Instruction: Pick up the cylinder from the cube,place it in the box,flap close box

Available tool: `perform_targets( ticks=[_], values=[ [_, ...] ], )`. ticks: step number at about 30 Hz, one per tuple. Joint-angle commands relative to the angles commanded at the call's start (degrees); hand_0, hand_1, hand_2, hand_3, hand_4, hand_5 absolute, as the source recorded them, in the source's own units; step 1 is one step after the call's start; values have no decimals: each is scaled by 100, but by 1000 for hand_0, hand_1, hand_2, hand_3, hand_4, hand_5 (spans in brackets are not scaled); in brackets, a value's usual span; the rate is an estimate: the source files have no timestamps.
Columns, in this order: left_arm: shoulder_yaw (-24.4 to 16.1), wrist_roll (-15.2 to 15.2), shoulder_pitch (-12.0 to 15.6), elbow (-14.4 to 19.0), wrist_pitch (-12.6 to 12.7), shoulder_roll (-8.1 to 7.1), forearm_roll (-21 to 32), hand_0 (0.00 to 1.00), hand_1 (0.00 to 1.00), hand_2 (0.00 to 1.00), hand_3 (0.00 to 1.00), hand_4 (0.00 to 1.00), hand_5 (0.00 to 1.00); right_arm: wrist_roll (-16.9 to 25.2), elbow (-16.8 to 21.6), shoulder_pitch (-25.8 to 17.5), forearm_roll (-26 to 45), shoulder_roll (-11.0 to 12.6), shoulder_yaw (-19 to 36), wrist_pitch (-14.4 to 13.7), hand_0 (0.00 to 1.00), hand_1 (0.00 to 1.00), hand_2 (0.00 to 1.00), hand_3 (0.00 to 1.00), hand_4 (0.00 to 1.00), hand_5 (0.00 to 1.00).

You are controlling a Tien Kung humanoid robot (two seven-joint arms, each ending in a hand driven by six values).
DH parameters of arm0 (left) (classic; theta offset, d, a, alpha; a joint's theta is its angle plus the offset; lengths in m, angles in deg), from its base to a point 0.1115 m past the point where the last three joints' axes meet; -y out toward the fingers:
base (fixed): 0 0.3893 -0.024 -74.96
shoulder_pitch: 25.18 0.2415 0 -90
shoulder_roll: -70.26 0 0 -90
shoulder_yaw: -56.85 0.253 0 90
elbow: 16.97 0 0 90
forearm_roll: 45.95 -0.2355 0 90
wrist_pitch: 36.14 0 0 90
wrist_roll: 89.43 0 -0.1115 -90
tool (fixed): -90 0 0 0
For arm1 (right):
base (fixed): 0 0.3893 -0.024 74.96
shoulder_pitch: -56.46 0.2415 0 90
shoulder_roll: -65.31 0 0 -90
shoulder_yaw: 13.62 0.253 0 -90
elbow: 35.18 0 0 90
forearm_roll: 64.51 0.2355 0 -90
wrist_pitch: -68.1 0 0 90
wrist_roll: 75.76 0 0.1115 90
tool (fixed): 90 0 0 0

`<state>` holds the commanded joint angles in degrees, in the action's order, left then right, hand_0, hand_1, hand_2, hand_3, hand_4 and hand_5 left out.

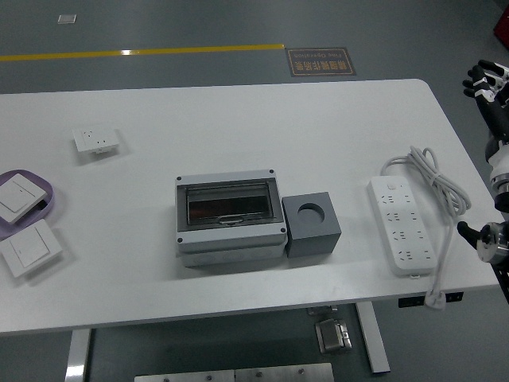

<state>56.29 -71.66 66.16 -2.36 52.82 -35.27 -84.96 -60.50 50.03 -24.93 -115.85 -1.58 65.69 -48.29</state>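
Note:
A grey cube [312,225] stands in the middle of the white table [238,119], touching the right side of the box. Its top has a dark round recess [310,212]; I cannot tell whether a cylinder sits inside. The grey box [229,221] has a clear flap lid [227,204] lying flat over its top. My right hand [486,80] hangs beyond the table's right edge, far from the cube, its fingers relaxed and holding nothing. Part of the right arm [491,236] shows lower at the same edge. The left arm is out of view.
A white power strip [402,225] with a coiled cable [436,181] lies right of the cube. A white wall socket [97,141] sits at the left. A purple tray [44,191] holding a switch and a loose switch [30,247] lie at the left edge.

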Motion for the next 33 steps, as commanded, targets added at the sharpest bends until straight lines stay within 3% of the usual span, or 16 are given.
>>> perform_targets(
  ticks=[12,26,33],
  values=[
    [-125,50,21,-45,-28,19,-148,641,623,549,633,701,341,357,-115,-60,523,3,127,-9,696,626,656,665,822,387],
    [-461,196,57,-78,-128,40,-453,641,623,549,634,703,340,386,-187,51,595,-73,-105,-33,676,616,641,642,834,380],
    [-434,184,17,-67,-126,15,-453,641,623,550,634,704,339,373,-195,147,569,-59,-200,-56,675,613,639,641,843,378]
  ],
)
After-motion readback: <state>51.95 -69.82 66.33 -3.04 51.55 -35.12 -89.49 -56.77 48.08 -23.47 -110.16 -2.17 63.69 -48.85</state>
